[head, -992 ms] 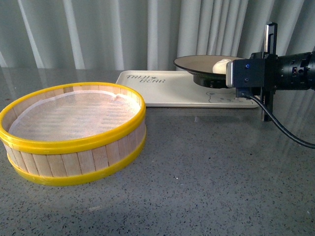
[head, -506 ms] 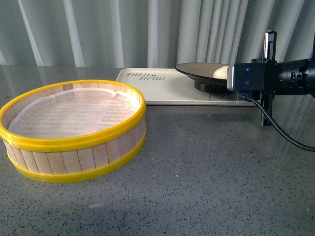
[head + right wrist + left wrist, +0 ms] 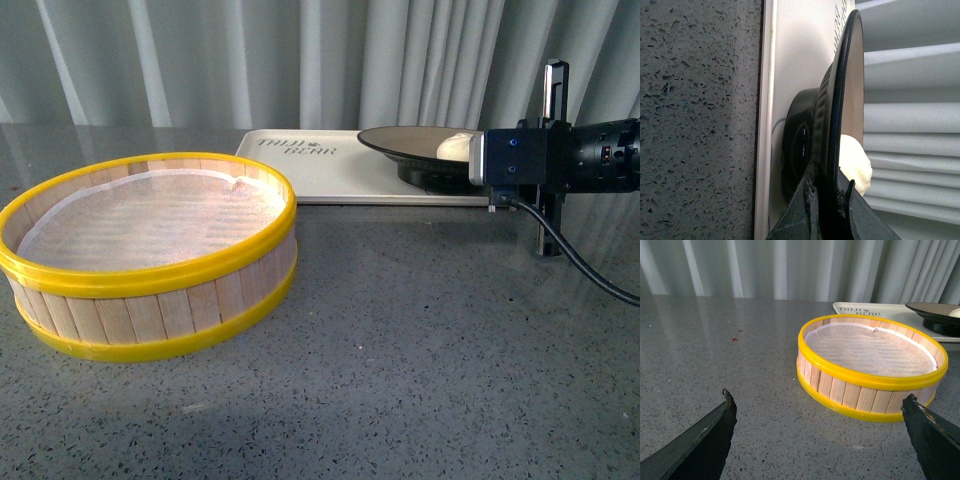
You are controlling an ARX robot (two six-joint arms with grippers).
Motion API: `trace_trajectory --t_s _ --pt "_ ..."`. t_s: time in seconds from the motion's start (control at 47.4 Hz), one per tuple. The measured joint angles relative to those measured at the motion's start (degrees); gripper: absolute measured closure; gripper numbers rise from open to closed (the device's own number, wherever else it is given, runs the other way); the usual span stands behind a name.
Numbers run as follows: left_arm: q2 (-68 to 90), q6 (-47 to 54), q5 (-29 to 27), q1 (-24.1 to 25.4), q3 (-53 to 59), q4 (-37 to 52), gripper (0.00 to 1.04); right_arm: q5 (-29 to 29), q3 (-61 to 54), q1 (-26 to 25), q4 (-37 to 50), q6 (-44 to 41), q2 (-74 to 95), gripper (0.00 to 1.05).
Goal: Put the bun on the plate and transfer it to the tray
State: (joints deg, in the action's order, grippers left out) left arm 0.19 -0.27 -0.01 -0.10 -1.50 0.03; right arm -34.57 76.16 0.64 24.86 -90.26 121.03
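Note:
My right gripper (image 3: 478,160) is shut on the rim of the plate (image 3: 410,140), which is held tilted over the right part of the tray (image 3: 330,170). The bun (image 3: 455,147) sits on the plate beside the gripper. In the right wrist view the fingertips (image 3: 829,187) pinch the thin black rim of the plate (image 3: 842,90), the bun (image 3: 855,162) is just past them, and the plate's black foot is at or just above the tray (image 3: 800,50); I cannot tell whether they touch. My left gripper (image 3: 819,396) is open and empty, low over the table in front of the basket.
A yellow-rimmed wooden steamer basket (image 3: 150,250) with a white liner stands on the grey speckled table at the left; it also shows in the left wrist view (image 3: 870,350). Pale curtains hang close behind the tray. A black cable trails from the right arm.
The right gripper has lowered the plate with the bun toward the tray and shifted slightly right. The basket and the tray have not moved on the table.

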Motion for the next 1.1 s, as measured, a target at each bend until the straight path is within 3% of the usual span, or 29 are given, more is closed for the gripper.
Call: trace_trajectory --t_s 0.127,0.211,0.57,0.675,0.717,0.844,0.928,1.034,1.097 --pt "0.0 0.0 0.0 -0.02 0.0 0.0 0.07 0.28 -1.16 -0.04 0.94 -0.59 -0.02 0.99" --pt "0.0 0.0 0.0 -0.02 0.0 0.0 0.07 0.42 -2.01 -0.09 1.7 -0.59 -0.22 0.83" --pt "0.0 0.0 0.0 0.0 0.0 0.0 0.07 0.83 -7.78 0.44 7.56 4.44 -5.16 0.33" --pt "0.0 0.0 0.0 -0.02 0.0 0.0 0.07 4.44 -12.92 1.95 12.55 10.95 -11.04 0.14" --pt "0.0 0.0 0.0 0.0 0.0 0.0 0.07 8.5 -15.5 3.1 14.16 16.22 -14.86 0.07" --pt "0.0 0.0 0.0 0.0 0.0 0.0 0.07 23.78 -21.59 6.51 7.3 35.85 -28.5 0.09" --pt "0.0 0.0 -0.02 0.0 0.0 0.0 0.07 28.33 -25.31 7.56 2.75 50.58 -37.03 0.09" --pt "0.0 0.0 0.0 -0.02 0.0 0.0 0.07 29.7 -25.59 7.5 3.08 58.62 -38.25 0.09" --pt "0.0 0.0 0.0 0.0 0.0 0.0 0.07 39.28 -29.64 7.74 9.79 68.11 -38.34 0.21"
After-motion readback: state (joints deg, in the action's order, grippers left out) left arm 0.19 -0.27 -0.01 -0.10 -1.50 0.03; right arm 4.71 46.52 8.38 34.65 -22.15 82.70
